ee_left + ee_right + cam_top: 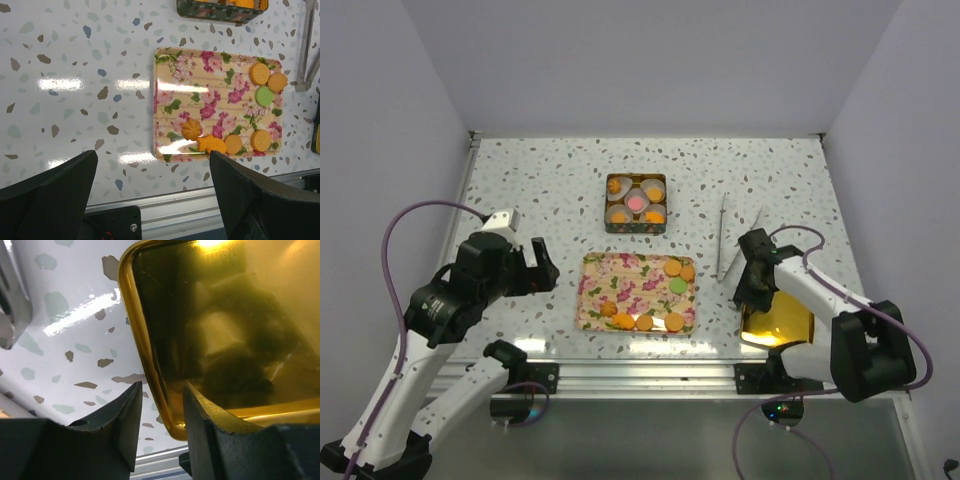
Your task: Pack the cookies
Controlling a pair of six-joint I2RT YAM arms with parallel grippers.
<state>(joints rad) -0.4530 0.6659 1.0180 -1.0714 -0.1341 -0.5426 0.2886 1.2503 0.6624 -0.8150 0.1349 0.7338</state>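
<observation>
Several cookies lie on the floral tray (630, 280): two orange rounds (672, 268) and a green one (677, 286) at its right, and a row of orange ones (644, 322) along its near edge. In the left wrist view the tray (210, 65) shows the green cookie (265, 96), a flower-shaped one (191, 129) and a fish-shaped one (212, 144). My left gripper (548, 268) (152, 155) is open and empty, left of the tray. My right gripper (750, 290) (162, 386) is closing, with its jaws either side of the rim of a gold lid (780, 325) (225, 315).
A dark tin box (607, 205) (220, 12) behind the tray holds white paper cups with orange and pink cookies. Metal tongs (722, 235) (305, 50) lie right of the tray. An aluminium rail runs along the table's near edge.
</observation>
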